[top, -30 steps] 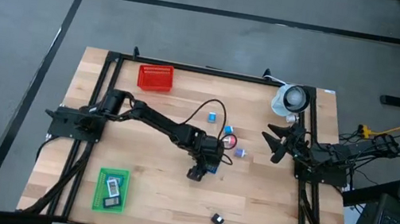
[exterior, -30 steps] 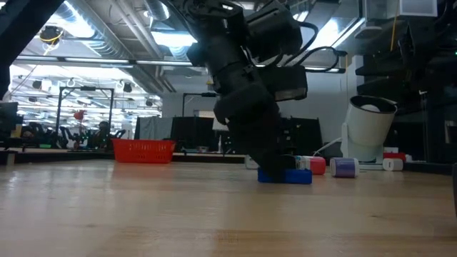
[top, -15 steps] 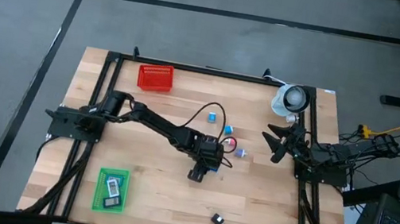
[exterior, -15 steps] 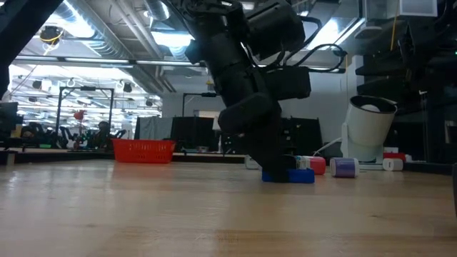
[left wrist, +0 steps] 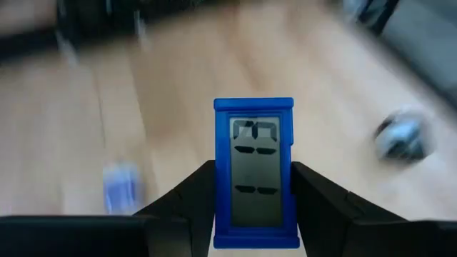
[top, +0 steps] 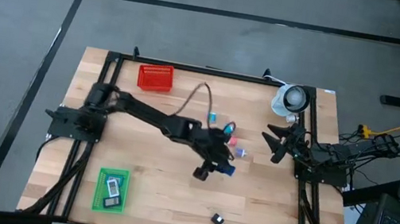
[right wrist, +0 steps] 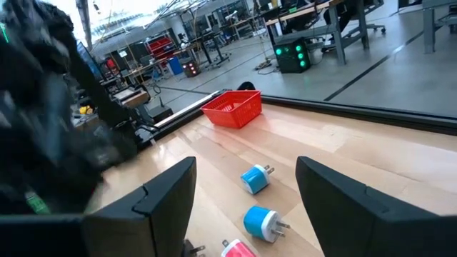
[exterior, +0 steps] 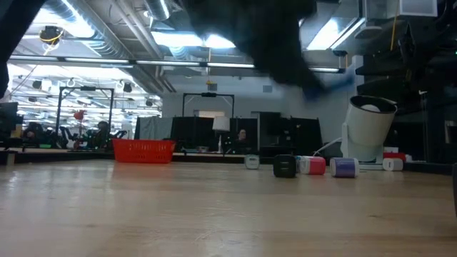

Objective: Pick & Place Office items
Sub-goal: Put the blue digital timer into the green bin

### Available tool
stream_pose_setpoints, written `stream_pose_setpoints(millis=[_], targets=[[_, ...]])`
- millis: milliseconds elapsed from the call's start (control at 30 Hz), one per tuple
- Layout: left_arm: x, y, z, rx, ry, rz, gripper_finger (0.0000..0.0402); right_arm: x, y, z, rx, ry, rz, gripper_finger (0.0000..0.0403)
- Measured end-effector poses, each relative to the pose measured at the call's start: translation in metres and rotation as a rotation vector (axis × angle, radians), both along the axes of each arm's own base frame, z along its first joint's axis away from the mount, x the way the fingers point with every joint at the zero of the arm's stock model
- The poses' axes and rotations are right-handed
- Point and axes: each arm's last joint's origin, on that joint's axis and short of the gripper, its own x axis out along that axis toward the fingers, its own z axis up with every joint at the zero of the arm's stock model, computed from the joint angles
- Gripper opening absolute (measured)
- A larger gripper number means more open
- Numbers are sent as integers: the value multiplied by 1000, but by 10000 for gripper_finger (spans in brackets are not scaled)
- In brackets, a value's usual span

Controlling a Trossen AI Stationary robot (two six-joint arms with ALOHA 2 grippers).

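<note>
Now left gripper (left wrist: 253, 214) clamped on blue timer (left wrist: 254, 171), raised above table (top: 155, 193) centre. Right gripper (right wrist: 246, 196) half-spread, holding nothing, parked at right edge.

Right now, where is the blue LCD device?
The blue LCD device sits between the left gripper's fingers, lifted over mid-table in the high view, near the blue plug adapters.

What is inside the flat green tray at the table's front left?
The green tray holds two small items, one pale, one darker. Anything beneath them is covered.
</note>
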Motion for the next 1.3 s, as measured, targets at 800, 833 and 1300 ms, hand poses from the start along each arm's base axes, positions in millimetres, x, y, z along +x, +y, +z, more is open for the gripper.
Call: stream_pose_setpoints(millis=[800, 833, 1300], targets=[[-199, -12, 64, -145, -258, -100, 149, 6, 4, -7, 43, 53, 62, 247], [-209, -14, 55, -173, -222, -84, 149, 6, 4, -7, 45, 52, 62, 247], [-304, -61, -21, -334, 142, 139, 149, 5, 3, -7, 44, 50, 36, 247]])
